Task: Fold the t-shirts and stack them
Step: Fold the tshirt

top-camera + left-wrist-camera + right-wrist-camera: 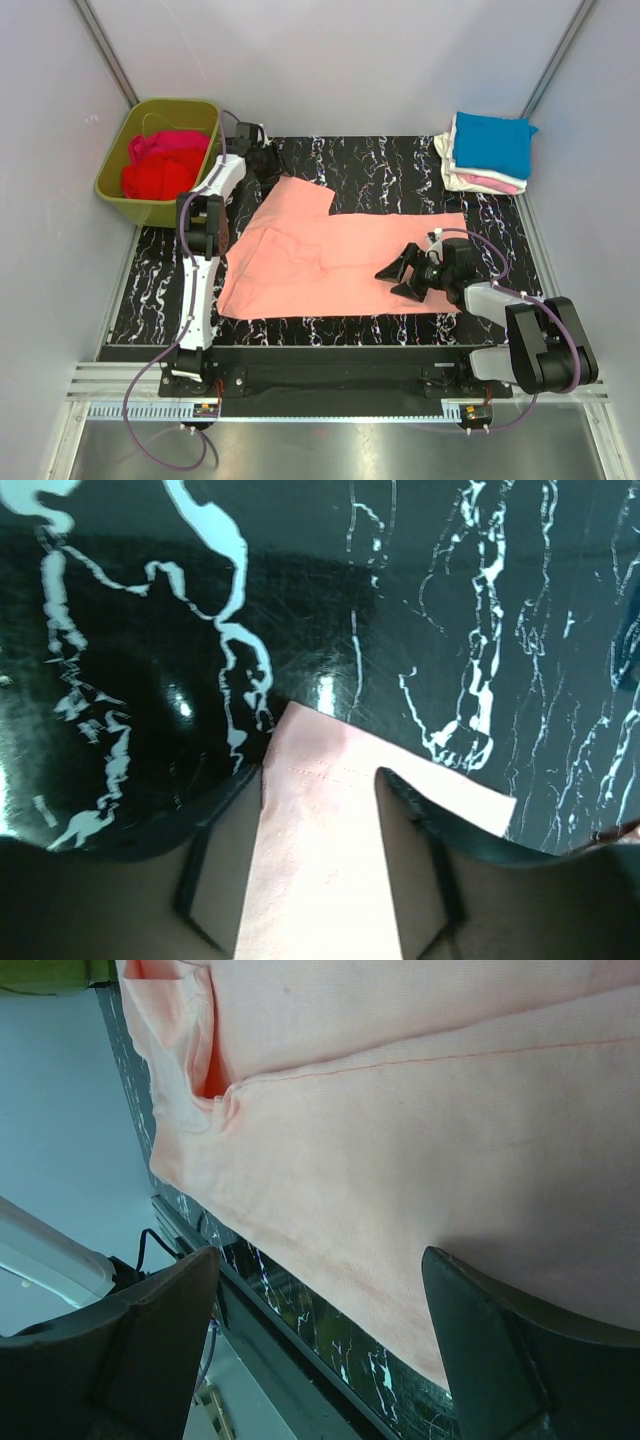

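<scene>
We see the salmon-pink t-shirt (330, 250) lying spread out in the middle of the black marbled table (400, 170), with a few creases towards its 8 o'clock side. The left pincer (265, 165) sits low at the shirt's 11 o'clock corner. Its jaws are part-way apart with that corner of cloth lying between them, and we cannot tell whether they press on it. The right pincer (388, 282) hovers over the shirt's 4 o'clock part, near its hem, with its jaws spread wide and holding nothing. At the table's 2 o'clock corner there is a folded stack: a blue shirt (492, 142) on top, with cream (448, 160) and pink (495, 183) beneath it. At 10 o'clock, on the table, an olive-green tub (115, 185) holds a red shirt (155, 180) and a magenta shirt (170, 142), both bunched.
</scene>
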Robot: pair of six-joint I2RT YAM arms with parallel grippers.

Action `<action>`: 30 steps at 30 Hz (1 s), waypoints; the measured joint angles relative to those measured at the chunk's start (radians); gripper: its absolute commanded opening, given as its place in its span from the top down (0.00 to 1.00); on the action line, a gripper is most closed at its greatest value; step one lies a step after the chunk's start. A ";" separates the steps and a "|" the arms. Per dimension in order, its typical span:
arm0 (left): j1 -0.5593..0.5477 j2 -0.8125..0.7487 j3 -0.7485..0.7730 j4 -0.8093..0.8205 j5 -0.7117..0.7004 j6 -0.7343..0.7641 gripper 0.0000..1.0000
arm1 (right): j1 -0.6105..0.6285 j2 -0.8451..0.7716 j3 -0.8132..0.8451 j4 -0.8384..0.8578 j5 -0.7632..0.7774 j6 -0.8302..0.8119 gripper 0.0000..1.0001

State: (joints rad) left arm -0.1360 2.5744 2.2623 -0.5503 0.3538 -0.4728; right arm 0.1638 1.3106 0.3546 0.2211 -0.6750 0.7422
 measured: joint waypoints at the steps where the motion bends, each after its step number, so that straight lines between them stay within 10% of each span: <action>1: 0.000 0.000 -0.007 0.011 0.006 0.000 0.51 | 0.000 0.000 0.000 0.000 0.000 0.000 0.10; 6: -0.001 -0.001 -0.032 0.054 0.025 -0.005 0.64 | 0.000 0.003 0.000 0.001 0.000 0.000 0.10; 11: -0.002 -0.001 -0.043 0.046 0.027 -0.005 1.00 | 0.000 0.011 0.000 0.003 0.000 0.000 0.10; 21: -0.007 -0.080 -0.092 -0.029 0.019 0.012 1.00 | 0.000 -0.008 0.079 -0.157 0.047 -0.012 0.06; 30: -0.060 -0.600 -0.356 -0.107 -0.025 0.063 1.00 | -0.113 -0.011 0.704 -0.645 0.403 -0.117 0.04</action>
State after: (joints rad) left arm -0.1955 1.9739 1.9064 -0.6571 0.3290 -0.4099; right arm 0.0513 1.2991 1.0588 -0.4236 -0.2722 0.6250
